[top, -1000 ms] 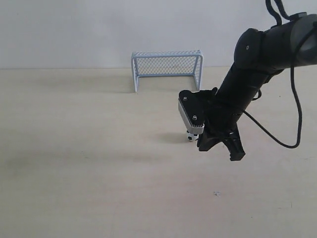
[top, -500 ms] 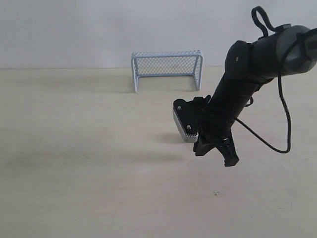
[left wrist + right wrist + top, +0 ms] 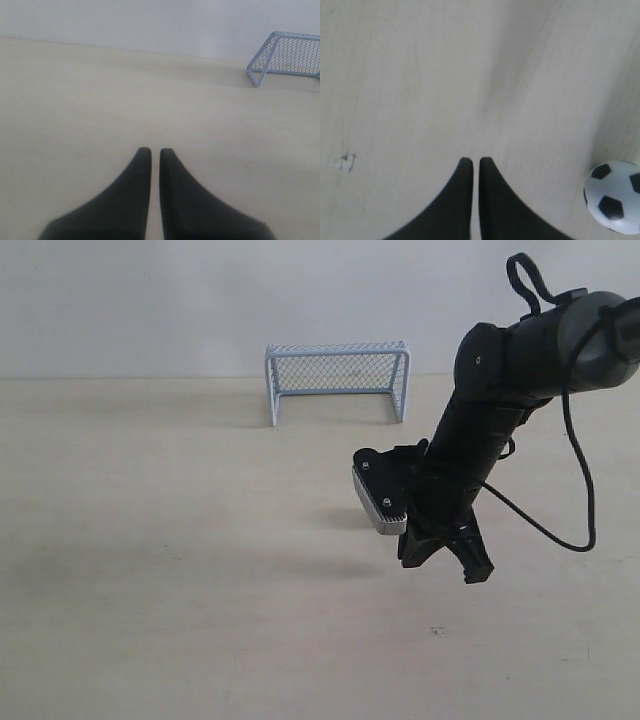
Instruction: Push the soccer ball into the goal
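The soccer ball (image 3: 615,197), white with black patches, lies on the pale table beside my right gripper (image 3: 471,160), apart from the shut fingers and off to one side of them. In the exterior view the ball is hidden behind the right arm's silver wrist camera (image 3: 380,498). There my right gripper (image 3: 475,570) points down at the table in front of the goal. The goal (image 3: 337,378), with its pale blue frame and mesh, stands at the table's far edge. My left gripper (image 3: 151,150) is shut and empty, with the goal (image 3: 290,55) far ahead of it.
A small dark mark (image 3: 436,631) sits on the table near the right gripper, and the same mark (image 3: 345,162) shows in the right wrist view. A black cable (image 3: 575,490) loops off the right arm. A white wall rises behind the goal.
The right arm shifted slightly left and its wrist camera now covers the ball, which showed just under it two seconds ago. The gripper stayed shut.
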`<state>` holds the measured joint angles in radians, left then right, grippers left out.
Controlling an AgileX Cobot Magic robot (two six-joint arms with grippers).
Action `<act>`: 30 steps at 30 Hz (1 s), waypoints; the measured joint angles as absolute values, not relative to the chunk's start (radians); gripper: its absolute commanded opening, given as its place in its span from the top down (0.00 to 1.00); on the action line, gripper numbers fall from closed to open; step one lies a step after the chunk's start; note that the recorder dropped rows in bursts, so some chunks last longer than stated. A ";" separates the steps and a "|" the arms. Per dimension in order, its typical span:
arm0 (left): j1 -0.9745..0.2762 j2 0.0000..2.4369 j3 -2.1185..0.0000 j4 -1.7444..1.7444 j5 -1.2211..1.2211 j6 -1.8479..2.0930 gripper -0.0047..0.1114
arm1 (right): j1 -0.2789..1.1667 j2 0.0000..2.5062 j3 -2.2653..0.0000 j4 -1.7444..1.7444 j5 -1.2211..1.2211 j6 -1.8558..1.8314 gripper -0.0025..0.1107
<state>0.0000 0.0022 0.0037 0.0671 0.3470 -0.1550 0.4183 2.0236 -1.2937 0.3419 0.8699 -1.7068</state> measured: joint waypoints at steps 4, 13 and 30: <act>0.000 0.002 0.004 0.067 0.347 -0.155 0.91 | 0.418 2.024 -1.294 0.334 0.866 -1.694 0.98; 0.000 0.002 0.004 0.067 0.347 -0.155 0.91 | 0.418 2.024 -1.294 0.326 0.861 -1.673 0.98; 0.000 0.002 0.004 0.067 0.347 -0.155 0.91 | 0.418 2.157 -1.810 0.162 0.719 -1.397 0.98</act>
<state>0.0000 0.0022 0.0037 0.0671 0.3470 -0.1550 0.4183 2.1566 -1.8102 0.1620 0.7187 -1.3974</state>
